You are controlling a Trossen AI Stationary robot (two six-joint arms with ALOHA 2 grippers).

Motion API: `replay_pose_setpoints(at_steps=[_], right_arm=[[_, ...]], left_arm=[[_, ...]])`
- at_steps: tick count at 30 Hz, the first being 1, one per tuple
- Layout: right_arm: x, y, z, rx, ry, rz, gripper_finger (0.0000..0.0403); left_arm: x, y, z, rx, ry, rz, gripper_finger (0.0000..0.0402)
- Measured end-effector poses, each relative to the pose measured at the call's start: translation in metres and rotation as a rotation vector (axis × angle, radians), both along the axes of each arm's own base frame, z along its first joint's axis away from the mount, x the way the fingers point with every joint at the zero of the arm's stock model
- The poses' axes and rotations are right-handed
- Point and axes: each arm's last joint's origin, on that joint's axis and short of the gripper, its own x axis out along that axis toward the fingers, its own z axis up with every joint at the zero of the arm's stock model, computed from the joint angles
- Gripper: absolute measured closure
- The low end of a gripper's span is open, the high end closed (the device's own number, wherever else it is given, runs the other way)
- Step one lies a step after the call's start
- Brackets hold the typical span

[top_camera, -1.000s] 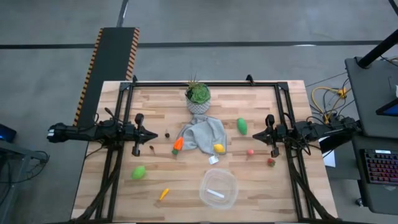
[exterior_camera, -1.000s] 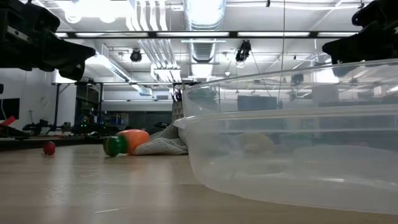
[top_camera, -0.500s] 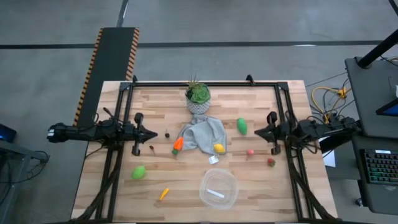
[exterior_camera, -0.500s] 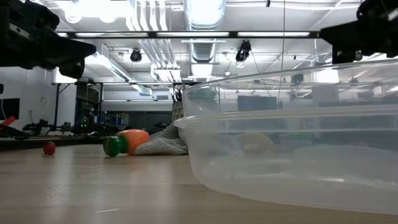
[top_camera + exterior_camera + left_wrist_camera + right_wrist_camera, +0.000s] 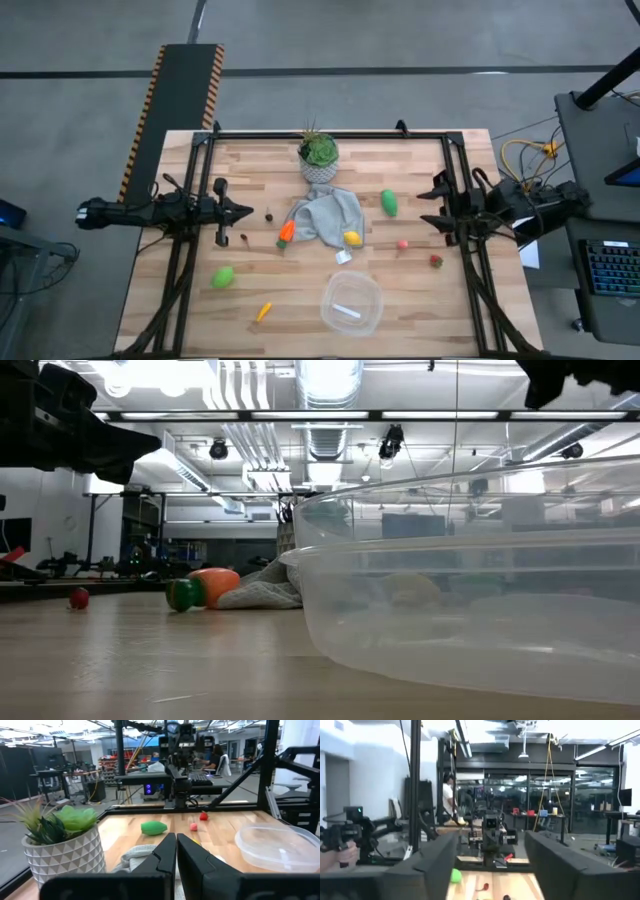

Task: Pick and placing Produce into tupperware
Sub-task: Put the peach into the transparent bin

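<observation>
The produce lies scattered on the wooden table: a green oval at the right, another green oval at the near left, a yellow lemon, two orange carrots and red berries. The clear tupperware stands near the front edge and fills the low view. My left gripper is shut at the table's left side, level, with nothing in it. My right gripper hangs open at the right side, above the table, its fingers wide apart.
A potted plant stands at the far middle, with a crumpled grey cloth just in front of it. The lemon and one carrot lie at the cloth's edge. A small white piece lies near the tupperware. Black frame rails run along both sides.
My right gripper has risen from its place at the table's right side, has tipped its fingers upward and has opened from shut to wide apart. The left arm and everything on the table have stayed where they were.
</observation>
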Motion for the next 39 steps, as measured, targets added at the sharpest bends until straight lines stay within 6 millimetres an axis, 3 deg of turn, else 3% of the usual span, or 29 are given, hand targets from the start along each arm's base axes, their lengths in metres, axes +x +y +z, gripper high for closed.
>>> replay_pose_setpoints(at_steps=[5, 11, 17, 22, 29, 33, 39], right_arm=[[0.017, 0.002, 0.034, -0.077, 0.382, -0.069, 0.0119], [0.039, 0.003, 0.073, -0.018, 0.888, -0.221, 0.0122], [0.067, 0.009, 0.083, -0.006, 1.226, -0.299, 0.0139], [0.088, 0.015, 0.066, 0.014, 1.430, -0.333, 0.0147], [0.095, 0.018, 0.015, 0.053, 1.620, -0.364, 0.0155], [0.092, 0.018, -0.014, 0.157, 1.589, -0.377, 0.0156], [0.085, 0.020, -0.046, 0.262, 1.523, -0.239, 0.0154]], left_arm=[[0.000, 0.000, 0.000, 0.000, -0.001, 0.000, 0.0402], [0.000, 0.000, 0.000, -0.001, -0.005, 0.007, 0.0402], [0.000, 0.000, 0.002, -0.001, -0.018, 0.007, 0.0402], [0.000, 0.000, 0.002, -0.003, -0.017, 0.006, 0.0402], [0.000, 0.000, 0.002, -0.002, -0.017, -0.018, 0.0402], [0.000, 0.000, 0.002, 0.022, -0.015, -0.017, 0.0402], [0.000, 0.000, 0.002, 0.026, -0.016, -0.017, 0.0402]])
